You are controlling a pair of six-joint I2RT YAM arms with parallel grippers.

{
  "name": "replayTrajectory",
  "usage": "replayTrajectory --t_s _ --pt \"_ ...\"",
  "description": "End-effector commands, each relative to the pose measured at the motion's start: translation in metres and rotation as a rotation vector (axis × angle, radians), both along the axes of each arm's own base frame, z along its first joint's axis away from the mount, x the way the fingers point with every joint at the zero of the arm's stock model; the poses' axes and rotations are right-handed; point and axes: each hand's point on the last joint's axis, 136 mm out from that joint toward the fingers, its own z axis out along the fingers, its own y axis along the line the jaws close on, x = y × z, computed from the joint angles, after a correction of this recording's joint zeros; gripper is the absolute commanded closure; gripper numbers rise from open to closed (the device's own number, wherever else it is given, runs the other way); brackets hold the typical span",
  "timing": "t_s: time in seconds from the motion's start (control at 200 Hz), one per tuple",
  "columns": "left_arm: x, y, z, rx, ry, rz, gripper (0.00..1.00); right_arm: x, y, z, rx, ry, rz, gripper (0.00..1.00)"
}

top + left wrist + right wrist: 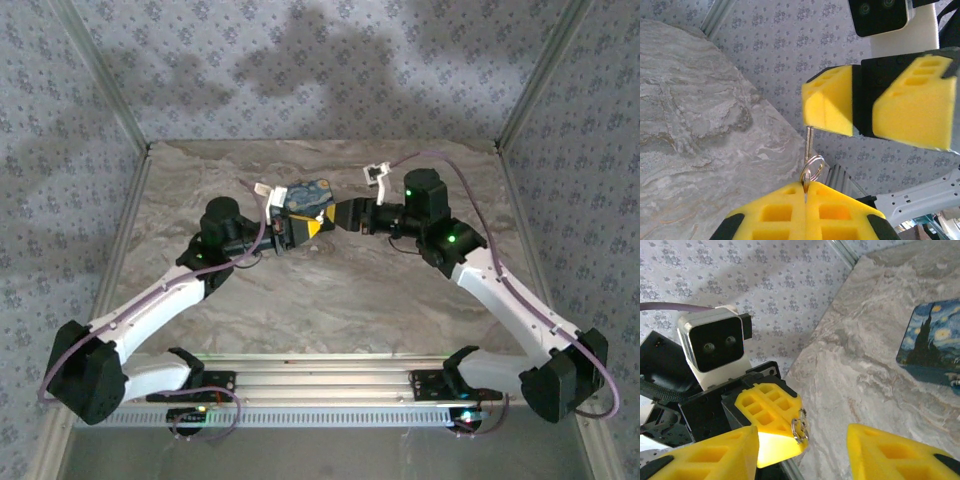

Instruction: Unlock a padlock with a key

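The left arm [150, 310] and right arm [505, 285] are showing white shells, black joints, purple cables [452, 163] and yellow finger pads [780, 215].

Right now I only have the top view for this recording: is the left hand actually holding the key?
Observer: Yes. Its wrist view shows the left hand shut on the key, with the ring at the seam and the shaft pointing at the right hand.
Operator: And the right hand, is it gripping anything?
Observer: No. Its own wrist view shows its fingers part open, with nothing clamped between them.
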Motion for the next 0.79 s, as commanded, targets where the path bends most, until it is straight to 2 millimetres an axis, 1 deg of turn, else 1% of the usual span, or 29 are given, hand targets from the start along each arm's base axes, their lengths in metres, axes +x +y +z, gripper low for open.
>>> replayTrajectory --t_s 0.0,0.145,0.295,0.52,0.665,0.789 --pt "-0.005 0.002 0.015 -0.025 -0.062 -0.02 1.0 -0.004 -0.001 0.005 0.039 0.013 0.011 0.59" --pt "-0.009 0.001 0.019 -0.032 -0.062 -0.04 1.0 -0.007 0.003 0.006 0.06 0.014 0.045 0.64" --pt "-0.012 0.002 0.02 -0.034 -0.064 -0.051 1.0 -0.009 0.007 0.006 0.061 0.014 0.064 0.63" --pt "-0.017 0.003 0.023 -0.038 -0.07 -0.069 1.0 -0.011 0.016 -0.001 0.05 0.027 0.097 0.59" --pt "-0.019 0.003 0.024 -0.038 -0.076 -0.076 1.0 -0.012 0.021 -0.004 0.045 0.035 0.116 0.59" --pt "-0.021 0.002 0.024 -0.037 -0.073 -0.087 1.0 -0.011 0.022 -0.004 0.044 0.031 0.122 0.62"
